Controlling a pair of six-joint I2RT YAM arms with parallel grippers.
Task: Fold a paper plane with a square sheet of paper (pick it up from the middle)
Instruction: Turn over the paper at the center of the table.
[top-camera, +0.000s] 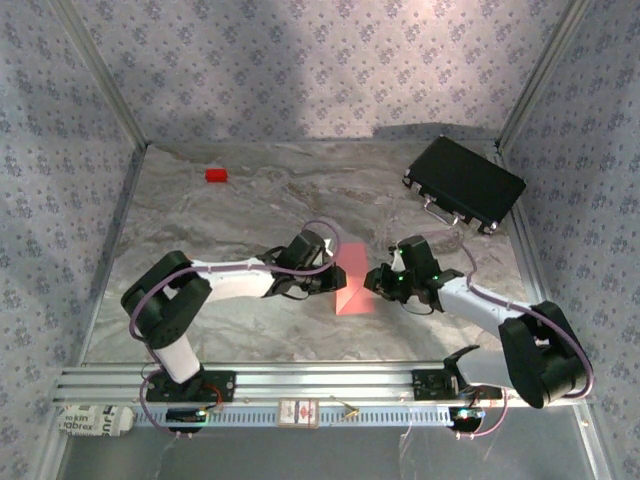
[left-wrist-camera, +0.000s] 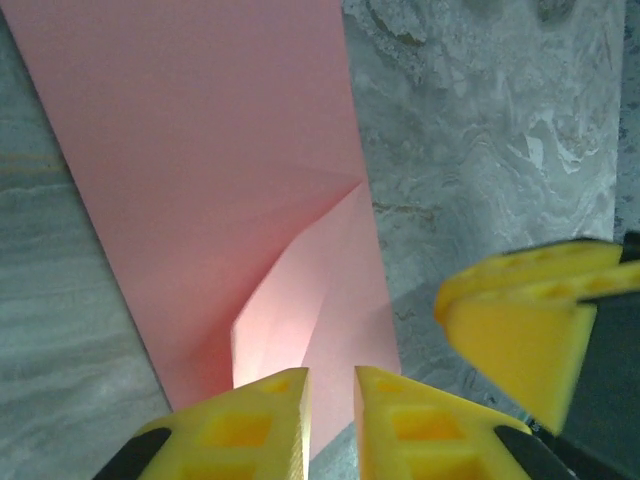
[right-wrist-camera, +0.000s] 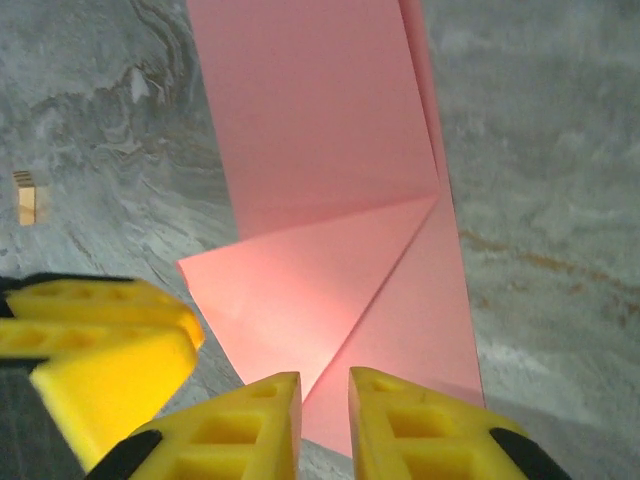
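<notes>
The part-folded square sheet of paper (top-camera: 352, 285) lies mid-frame in the top view, and both wrist views crop its far end at the upper edge. The left gripper (left-wrist-camera: 330, 378) and right gripper (right-wrist-camera: 325, 380) stand slightly parted at its near edge, pinching nothing.

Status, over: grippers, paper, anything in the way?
Both slightly open: left gripper, right gripper, tips at the folded end. The pink sheet lies on the table, one corner folded in. The black case and red block sit well clear.
</notes>
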